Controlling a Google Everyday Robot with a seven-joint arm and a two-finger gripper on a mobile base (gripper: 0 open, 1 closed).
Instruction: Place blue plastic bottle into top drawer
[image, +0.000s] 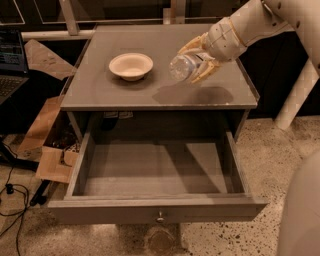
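Observation:
My gripper (199, 59) is above the right half of the grey cabinet top (160, 85), shut on the blue plastic bottle (186, 65). The bottle is clear with a pale label and lies tilted in the fingers, its base pointing left, lifted off the surface with a shadow below it. The top drawer (155, 210) is pulled fully open below, its inside bare, with a small metal knob (160, 217) centred on its front.
A cream round bowl (131, 65) sits on the cabinet top to the left of the bottle. Cardboard pieces (47, 150) and cables lie on the floor at left. A laptop (10, 65) stands far left. My arm's white body (305, 210) fills the lower right.

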